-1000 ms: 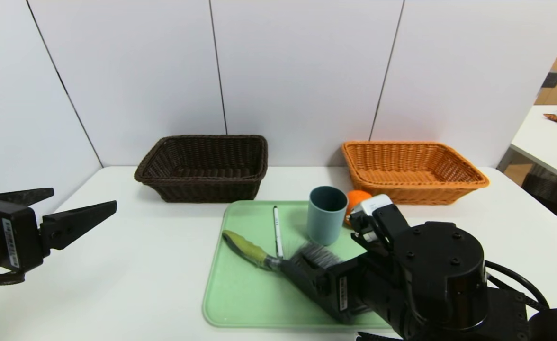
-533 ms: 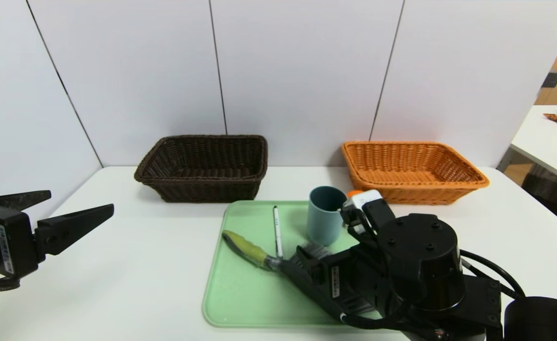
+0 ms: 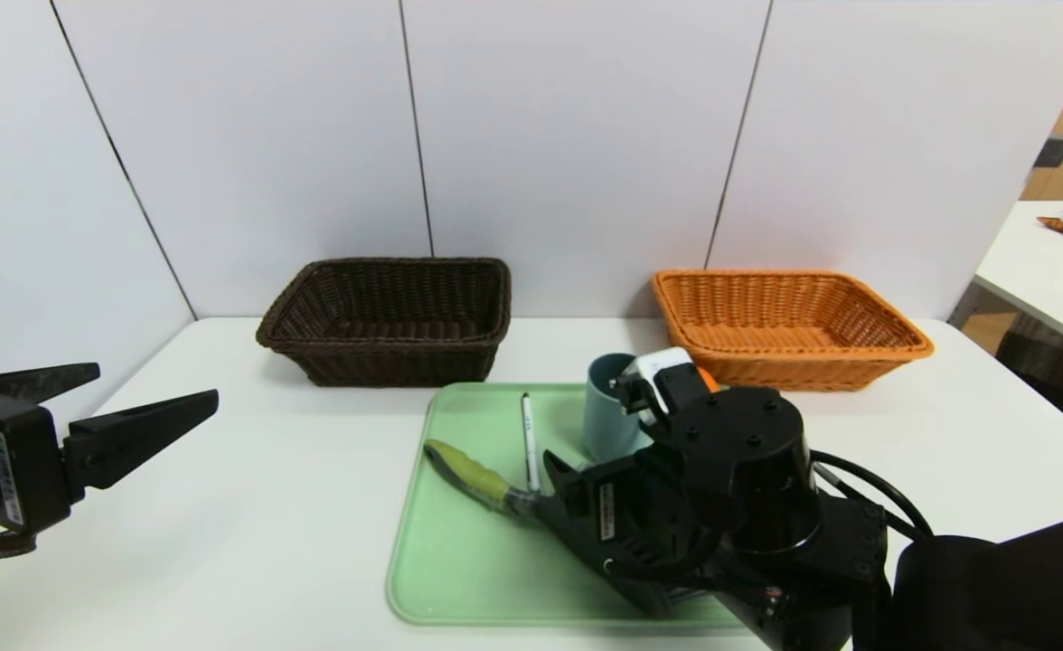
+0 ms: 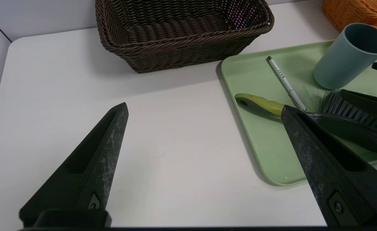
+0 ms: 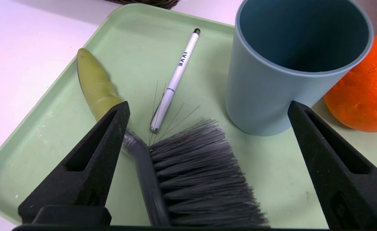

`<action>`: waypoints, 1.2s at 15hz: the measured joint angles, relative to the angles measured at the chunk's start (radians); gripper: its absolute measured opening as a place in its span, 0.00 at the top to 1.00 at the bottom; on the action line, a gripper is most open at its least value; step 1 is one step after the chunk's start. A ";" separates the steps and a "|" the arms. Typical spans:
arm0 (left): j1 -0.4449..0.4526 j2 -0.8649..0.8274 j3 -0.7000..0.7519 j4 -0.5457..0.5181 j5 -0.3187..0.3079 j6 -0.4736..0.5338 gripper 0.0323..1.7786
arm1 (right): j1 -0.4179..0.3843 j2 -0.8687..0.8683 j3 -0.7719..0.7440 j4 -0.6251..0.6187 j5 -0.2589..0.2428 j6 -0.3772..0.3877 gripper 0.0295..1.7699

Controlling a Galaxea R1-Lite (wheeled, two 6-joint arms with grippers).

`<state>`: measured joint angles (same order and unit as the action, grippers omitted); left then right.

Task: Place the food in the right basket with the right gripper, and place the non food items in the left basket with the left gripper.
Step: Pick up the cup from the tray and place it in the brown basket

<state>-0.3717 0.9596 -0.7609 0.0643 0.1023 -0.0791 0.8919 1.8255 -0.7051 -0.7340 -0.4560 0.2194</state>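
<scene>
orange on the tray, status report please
Right gripper jaws open, low over the tray. Orange untouched; cup and brush crowd it. Left gripper open, parked left.

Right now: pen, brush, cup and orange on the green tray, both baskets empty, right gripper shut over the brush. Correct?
Not quite. The right gripper is open, not shut; the right wrist view shows its jaws spread wide above the brush. The rest stands.

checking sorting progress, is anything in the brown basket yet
No, the brown basket shows only bare weave inside, while the pen, cup and brush sit on the green tray.
</scene>
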 joint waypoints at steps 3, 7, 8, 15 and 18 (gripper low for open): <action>0.000 -0.003 -0.004 0.000 -0.001 0.000 0.05 | -0.014 0.023 -0.026 0.001 0.000 -0.011 0.04; 0.000 -0.004 -0.006 0.000 -0.001 0.000 0.05 | -0.027 0.037 -0.039 0.001 0.000 -0.017 0.04; 0.000 -0.004 -0.009 0.000 0.000 0.000 0.05 | -0.029 0.037 -0.036 0.001 0.000 -0.018 0.04; 0.000 0.000 -0.010 -0.015 -0.001 0.003 0.05 | -0.055 0.035 -0.040 0.001 0.000 -0.027 0.04; 0.000 0.001 -0.012 -0.016 -0.001 0.004 0.05 | -0.072 0.038 -0.053 0.000 0.000 -0.031 0.04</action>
<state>-0.3713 0.9602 -0.7730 0.0481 0.1015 -0.0755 0.8202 1.8632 -0.7581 -0.7336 -0.4564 0.1881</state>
